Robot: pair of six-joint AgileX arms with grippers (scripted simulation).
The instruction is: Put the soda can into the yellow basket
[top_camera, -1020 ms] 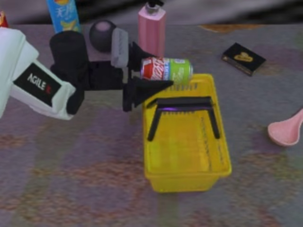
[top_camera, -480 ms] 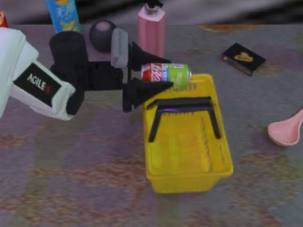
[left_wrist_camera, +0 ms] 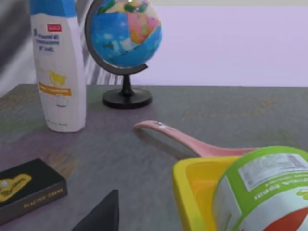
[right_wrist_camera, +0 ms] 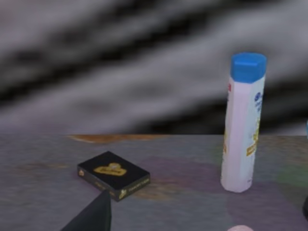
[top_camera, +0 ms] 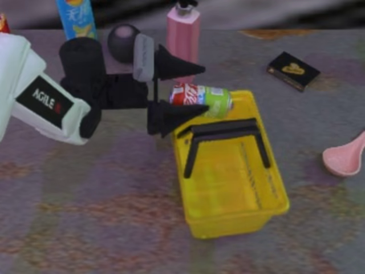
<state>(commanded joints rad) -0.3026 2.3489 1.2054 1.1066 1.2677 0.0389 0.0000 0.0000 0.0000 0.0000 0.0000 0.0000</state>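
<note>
Left claw (top_camera: 179, 88): spread wide, gripping nothing; one finger points past the pink bottle (top_camera: 183, 31), the other lies along the near side of the can.
Soda can (top_camera: 201, 97): on its side, just ahead of the left claw's tips and between the two fingers, resting on the far rim of the basket; whether a finger touches it I cannot tell.
Yellow basket (top_camera: 268, 197): directly beyond and below the left claw, on the counter (top_camera: 85, 217), black handles folded across its far end.
Progress: the can looks released at the basket's edge, partly over the inside, not yet settled on the floor.
Left to do: the can must drop fully inside.
Right claw: out of the top view; its fingers cannot be judged.
</note>
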